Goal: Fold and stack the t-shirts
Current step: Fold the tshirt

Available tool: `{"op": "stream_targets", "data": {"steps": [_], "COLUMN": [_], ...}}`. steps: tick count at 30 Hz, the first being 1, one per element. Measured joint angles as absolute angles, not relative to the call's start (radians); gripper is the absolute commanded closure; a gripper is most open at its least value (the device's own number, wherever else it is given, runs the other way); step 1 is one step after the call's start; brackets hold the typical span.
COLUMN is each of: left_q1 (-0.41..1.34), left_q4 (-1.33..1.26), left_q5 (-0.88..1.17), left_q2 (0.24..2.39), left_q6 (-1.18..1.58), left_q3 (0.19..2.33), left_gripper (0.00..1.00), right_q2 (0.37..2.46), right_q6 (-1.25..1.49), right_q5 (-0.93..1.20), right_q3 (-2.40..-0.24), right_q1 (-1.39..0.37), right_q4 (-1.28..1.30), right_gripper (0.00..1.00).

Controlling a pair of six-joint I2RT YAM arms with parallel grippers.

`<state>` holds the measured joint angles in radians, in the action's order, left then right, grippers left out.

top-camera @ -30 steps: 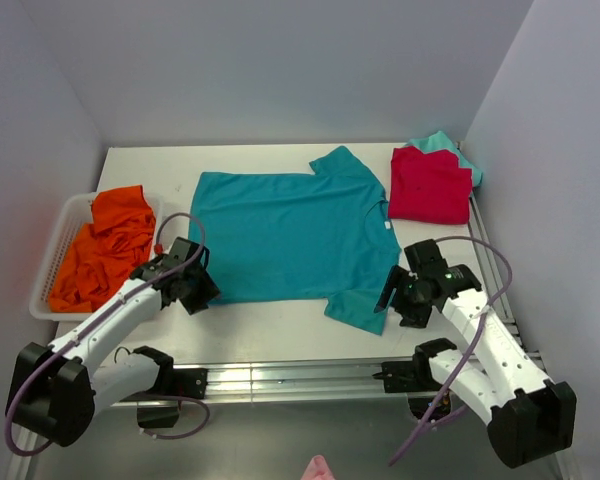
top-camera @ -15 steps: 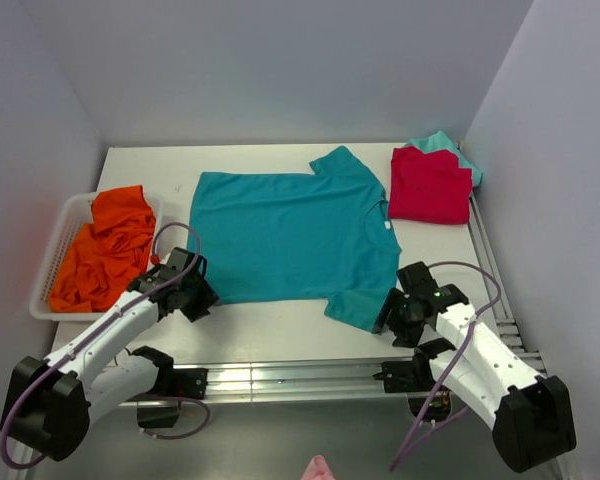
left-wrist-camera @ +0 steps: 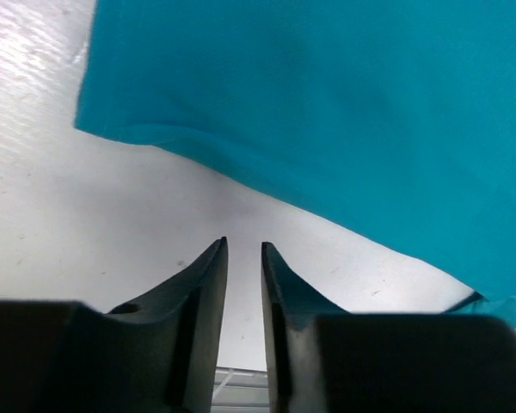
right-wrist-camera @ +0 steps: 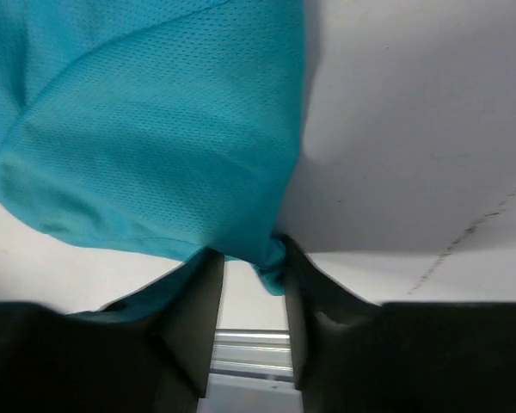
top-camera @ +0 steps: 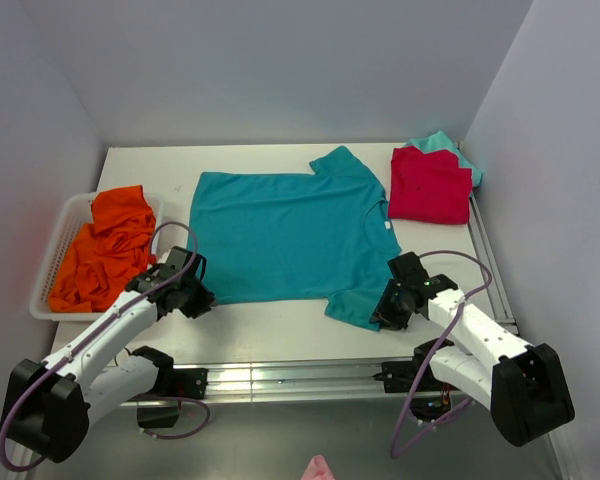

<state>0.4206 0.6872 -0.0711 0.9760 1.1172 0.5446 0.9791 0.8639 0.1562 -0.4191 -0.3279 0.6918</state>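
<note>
Orange t-shirt (top-camera: 105, 250): crumpled in the white basket (top-camera: 42, 285) at the desk's (top-camera: 280, 322) left edge. Unfolded, not yet handled.

Left claw (top-camera: 198, 297): low over the desk, just beside the near-left hem corner (left-wrist-camera: 112, 129). Its jaws stand narrowly apart, with bare desk showing between them and nothing grasped.

Teal-blue t-shirt (top-camera: 290, 235): spread flat at mid-desk, both sleeves out. No fold made.

Right claw (top-camera: 385, 310): at the near sleeve (right-wrist-camera: 155, 146), whose corner lies between the jaws. They have not yet clenched on the cloth.

Red t-shirt (top-camera: 430, 185): folded, at the far right corner, on top of the light-teal t-shirt (top-camera: 442, 140), of which only an edge shows.

Progress, by judgement: two shirts are folded and stacked. The teal-blue one is at the pick-up before its first fold, and the orange one is to follow.

Change since a second ago: the right arm has come lower. The left claw has stayed beside the hem corner and the right claw has moved from beside the sleeve onto its edge. Both sets of jaws have narrowed. The shirts lie as they did.
</note>
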Motion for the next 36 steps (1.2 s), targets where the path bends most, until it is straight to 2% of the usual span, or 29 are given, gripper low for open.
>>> {"op": "stream_targets", "data": {"steps": [1, 2, 4, 5, 8, 9, 13, 17, 19, 27, 36], "left_q1": [0.421, 0.421, 0.421, 0.421, 0.421, 0.421, 0.421, 0.420, 0.414, 0.326, 0.295], "left_q4": [0.694, 0.702, 0.728, 0.747, 0.805, 0.815, 0.850, 0.855, 0.854, 0.818, 0.778], "left_q5": [-0.080, -0.087, -0.114, -0.132, -0.192, -0.208, -0.252, -0.283, -0.299, -0.321, -0.329], "left_q2": [0.976, 0.976, 0.976, 0.975, 0.962, 0.957, 0.965, 1.036, 1.063, 1.130, 1.109], "left_q6": [1.126, 1.134, 1.161, 1.177, 1.242, 1.256, 1.327, 1.362, 1.375, 1.376, 1.357], "left_q3": [0.545, 0.545, 0.548, 0.552, 0.567, 0.570, 0.572, 0.572, 0.572, 0.572, 0.580], "left_gripper": [0.73, 0.70, 0.64, 0.56, 0.37, 0.35, 0.36, 0.44, 0.44, 0.51, 0.48], "right_q2": [0.979, 0.980, 0.980, 0.979, 0.979, 0.979, 0.981, 0.988, 0.990, 0.997, 1.023], "right_q6": [0.864, 0.863, 0.857, 0.857, 0.851, 0.850, 0.847, 0.846, 0.843, 0.838, 0.826], "right_q5": [0.143, 0.134, 0.115, 0.111, 0.101, 0.100, 0.098, 0.099, 0.100, 0.109, 0.119], "right_q3": [-0.418, -0.418, -0.418, -0.418, -0.418, -0.418, -0.419, -0.420, -0.421, -0.422, -0.433], "right_q1": [-0.328, -0.328, -0.328, -0.328, -0.329, -0.330, -0.330, -0.330, -0.330, -0.333, -0.336], "right_q4": [0.690, 0.690, 0.692, 0.693, 0.698, 0.698, 0.701, 0.701, 0.701, 0.701, 0.701], "right_gripper": [0.68, 0.77, 0.84, 0.90, 0.97, 0.99, 1.00, 1.00, 1.00, 1.00, 1.00]}}
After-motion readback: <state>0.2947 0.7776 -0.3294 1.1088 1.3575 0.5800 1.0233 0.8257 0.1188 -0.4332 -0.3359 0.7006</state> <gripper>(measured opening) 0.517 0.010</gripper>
